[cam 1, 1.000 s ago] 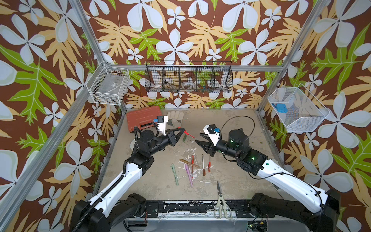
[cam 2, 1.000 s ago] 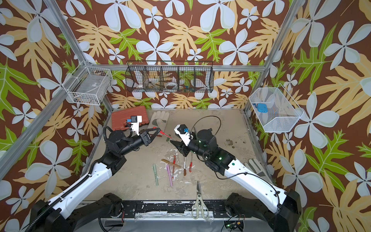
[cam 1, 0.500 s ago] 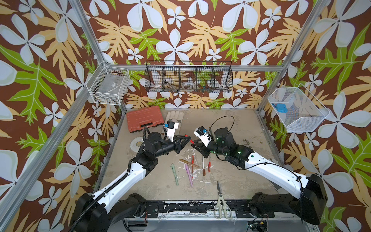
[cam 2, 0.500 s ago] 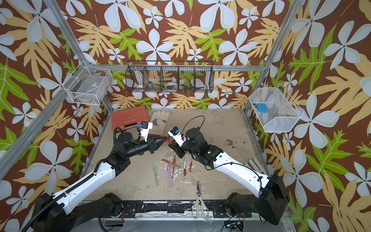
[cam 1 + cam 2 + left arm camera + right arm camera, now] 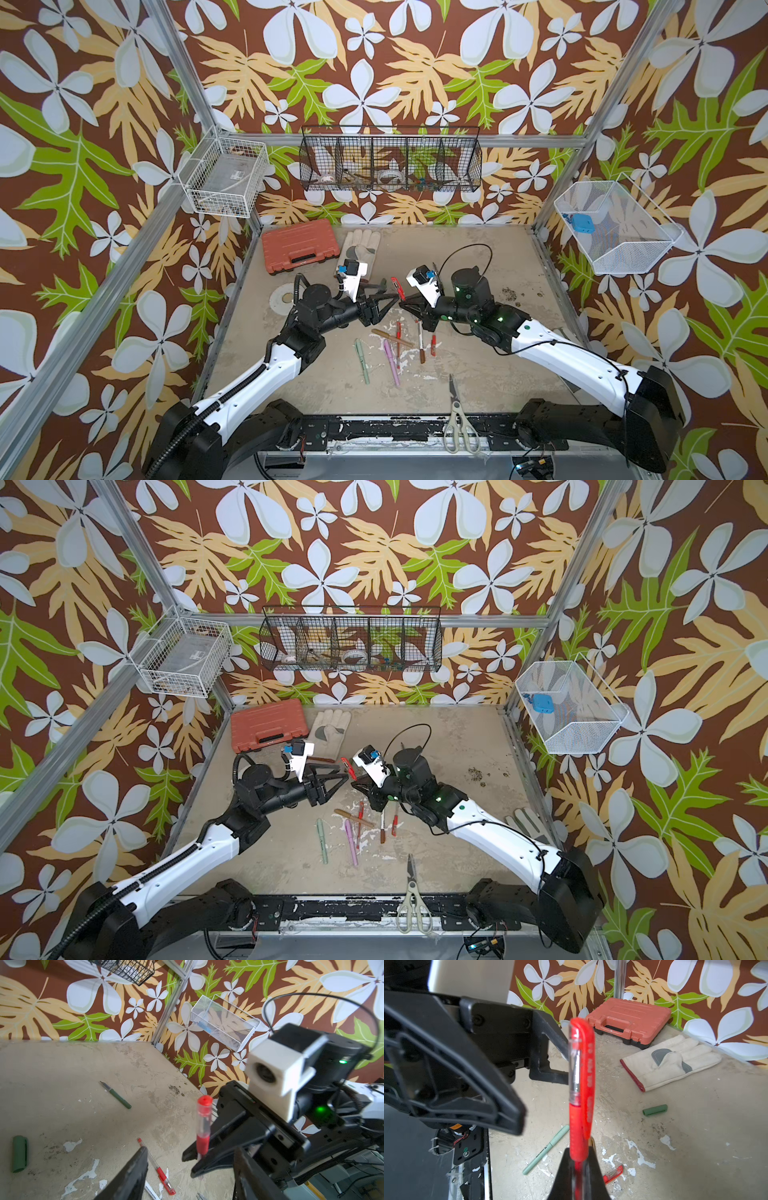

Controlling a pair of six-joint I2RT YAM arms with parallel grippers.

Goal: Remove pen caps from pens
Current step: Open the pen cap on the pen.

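Floral-papered walls enclose a worn beige bench (image 5: 490, 266). Toward its upper left corner an orange plastic tool case (image 5: 300, 245) and a pale work glove (image 5: 362, 249) are laid, and grey-handled scissors (image 5: 457, 411) are seen at the lower edge. At frame centre in both top views the right hand (image 5: 579, 1150) is clamped on a red-and-clear capped pen (image 5: 581, 1084), held upright above the bench. The left hand (image 5: 390, 297) is spread apart beside the pen's capped end; contact cannot be told. Just below, loose pens (image 5: 390, 347) are scattered, and a dark green cap (image 5: 655, 1110) lies alone.
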